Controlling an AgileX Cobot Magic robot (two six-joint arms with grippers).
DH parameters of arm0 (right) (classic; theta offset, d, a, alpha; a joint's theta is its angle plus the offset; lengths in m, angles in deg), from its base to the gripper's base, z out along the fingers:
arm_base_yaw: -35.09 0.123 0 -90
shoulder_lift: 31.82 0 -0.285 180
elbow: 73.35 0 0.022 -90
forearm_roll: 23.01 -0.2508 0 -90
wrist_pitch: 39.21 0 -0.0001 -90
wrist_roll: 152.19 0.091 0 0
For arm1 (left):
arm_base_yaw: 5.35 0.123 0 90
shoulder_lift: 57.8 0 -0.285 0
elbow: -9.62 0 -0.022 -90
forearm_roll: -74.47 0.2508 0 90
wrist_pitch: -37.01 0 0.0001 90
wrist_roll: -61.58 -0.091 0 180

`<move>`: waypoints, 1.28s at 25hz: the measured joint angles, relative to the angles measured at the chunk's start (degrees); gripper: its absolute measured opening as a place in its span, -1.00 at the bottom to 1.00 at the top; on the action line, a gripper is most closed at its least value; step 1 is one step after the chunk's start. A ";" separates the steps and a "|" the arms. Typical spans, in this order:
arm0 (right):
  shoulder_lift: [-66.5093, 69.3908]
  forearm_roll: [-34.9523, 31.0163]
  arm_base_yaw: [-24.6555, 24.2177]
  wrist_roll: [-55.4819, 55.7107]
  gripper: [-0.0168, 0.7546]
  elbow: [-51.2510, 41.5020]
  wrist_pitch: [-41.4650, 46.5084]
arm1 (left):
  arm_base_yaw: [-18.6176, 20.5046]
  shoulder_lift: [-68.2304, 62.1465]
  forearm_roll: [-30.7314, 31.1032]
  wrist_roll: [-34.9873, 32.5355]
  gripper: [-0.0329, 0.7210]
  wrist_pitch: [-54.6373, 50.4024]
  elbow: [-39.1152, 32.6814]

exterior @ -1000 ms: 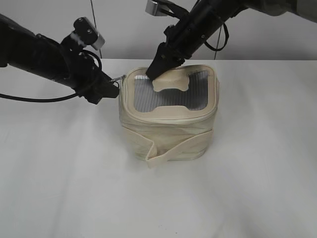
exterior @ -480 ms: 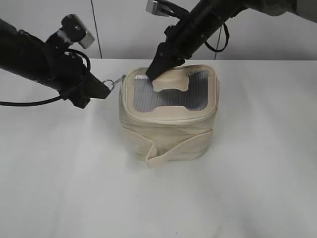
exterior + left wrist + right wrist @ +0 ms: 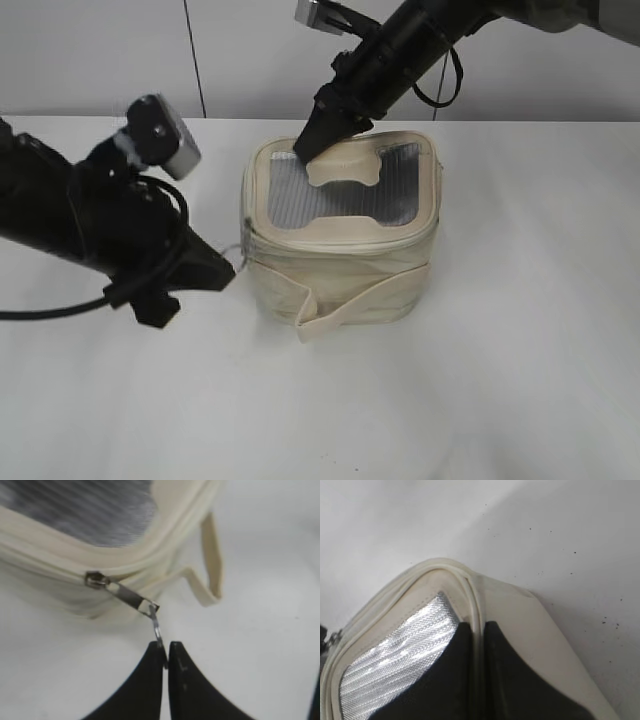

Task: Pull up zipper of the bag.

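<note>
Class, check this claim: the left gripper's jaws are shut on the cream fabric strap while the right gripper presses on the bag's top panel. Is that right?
Not quite. The left gripper is shut on the zipper's ring pull, not the strap, as the left wrist view shows. The right gripper does press on the bag.

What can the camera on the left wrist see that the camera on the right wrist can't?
Only the left wrist view shows the silver slider, its ring pull pinched in the shut left pincer, and the loose cream strap hanging beside the bag.

Only the right wrist view shows the right pincer, its tips pressed together on the cream edge at a corner of the bag's top.

Both show the bag, its grey ribbed window, the cream zipper along the top edge, and the white table.
</note>
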 joint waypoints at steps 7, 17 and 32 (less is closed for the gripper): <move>0.12 -1.27 0.00 1.12 -0.82 0.00 0.54 | -16.82 1.33 -6.72 2.08 -0.86 10.29 -3.07; -0.19 -1.93 -1.32 2.76 -0.63 -0.10 0.54 | -22.98 -2.35 -15.72 6.39 -0.54 10.85 2.37; -34.71 -10.10 -18.99 -6.18 -0.09 -51.21 -25.50 | 0.92 -12.08 3.25 23.74 0.30 -12.32 34.42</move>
